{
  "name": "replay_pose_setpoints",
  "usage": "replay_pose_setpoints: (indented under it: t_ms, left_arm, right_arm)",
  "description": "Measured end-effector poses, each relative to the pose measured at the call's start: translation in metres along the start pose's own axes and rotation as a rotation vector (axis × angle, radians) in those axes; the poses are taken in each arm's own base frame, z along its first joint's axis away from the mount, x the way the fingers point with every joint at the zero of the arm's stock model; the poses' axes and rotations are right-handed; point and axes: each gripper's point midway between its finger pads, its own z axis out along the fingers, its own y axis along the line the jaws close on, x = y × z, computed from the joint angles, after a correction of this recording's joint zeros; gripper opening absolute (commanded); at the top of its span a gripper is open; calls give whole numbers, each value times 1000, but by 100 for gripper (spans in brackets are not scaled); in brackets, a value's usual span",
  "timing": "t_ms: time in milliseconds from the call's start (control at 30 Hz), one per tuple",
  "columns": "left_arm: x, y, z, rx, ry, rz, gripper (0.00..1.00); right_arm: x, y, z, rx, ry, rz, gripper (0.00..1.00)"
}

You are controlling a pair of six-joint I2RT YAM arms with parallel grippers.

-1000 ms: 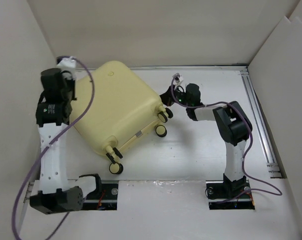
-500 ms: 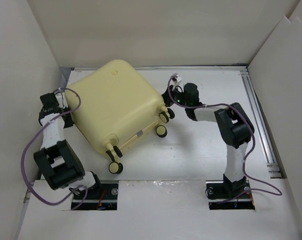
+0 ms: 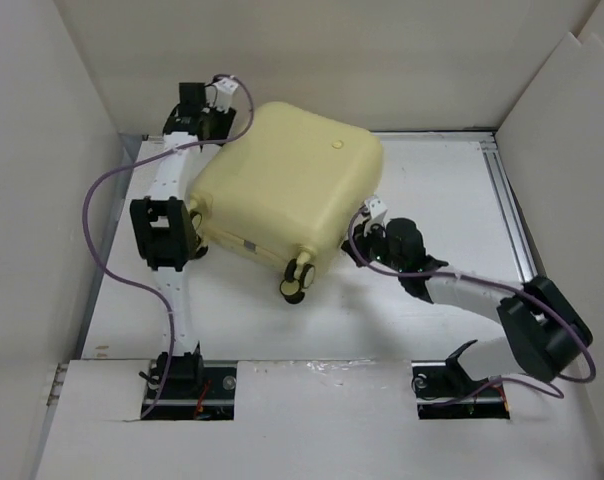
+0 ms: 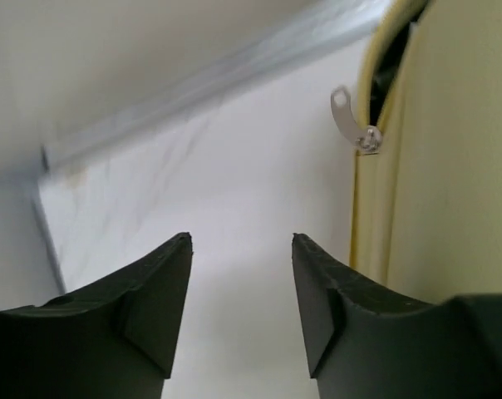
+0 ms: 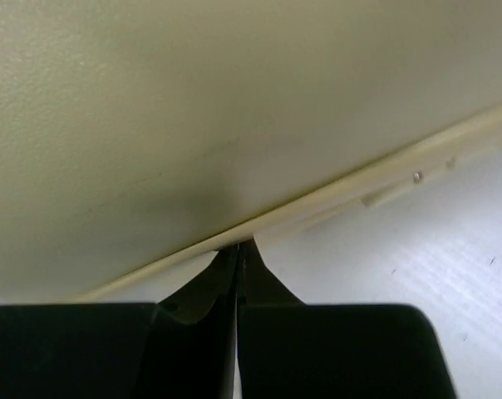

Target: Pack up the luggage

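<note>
The luggage [image 3: 292,185], a pale-yellow hard-shell suitcase, lies flat in the middle of the table with its wheels [image 3: 297,280] toward the near edge. My left gripper [image 3: 204,128] is at its back-left corner, open, with only bare table between the fingers. In the left wrist view the left gripper [image 4: 241,241] stands just left of the luggage [image 4: 459,166], whose seam gapes a little beside a metal zipper pull [image 4: 351,123]. My right gripper [image 3: 357,242] is shut, its tips [image 5: 238,245] touching the lower seam of the luggage [image 5: 193,108] on its right near side.
White walls enclose the table on the left, back and right. A metal rail [image 3: 512,230] runs along the right side. A purple cable [image 3: 107,190] loops off the left arm, whose elbow [image 3: 162,230] sits close to the suitcase's left side.
The luggage has turned and shifted right. My left arm swung to its back-left corner and its jaws opened. My right arm moved nearer, to the right near side, still shut.
</note>
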Motion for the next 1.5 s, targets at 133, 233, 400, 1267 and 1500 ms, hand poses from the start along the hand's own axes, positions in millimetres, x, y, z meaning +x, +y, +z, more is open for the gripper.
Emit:
replay_pose_setpoints:
  t_ms: [133, 233, 400, 1267, 1500]
  left_arm:
    - [-100, -64, -1, 135, -248, 108, 67]
    - [-136, -122, -43, 291, -335, 116, 73]
    - [-143, -154, -139, 418, -393, 150, 91]
    - [143, -191, -265, 666, 9, 581, 100]
    - [173, -204, -238, 700, 91, 522, 66]
  right_arm:
    - [21, 40, -20, -38, 59, -48, 0]
    - [31, 77, -20, -134, 84, -64, 0]
    - [31, 102, -8, -203, 87, -35, 0]
    - [32, 108, 1, -149, 69, 31, 0]
    - [32, 107, 2, -113, 72, 55, 0]
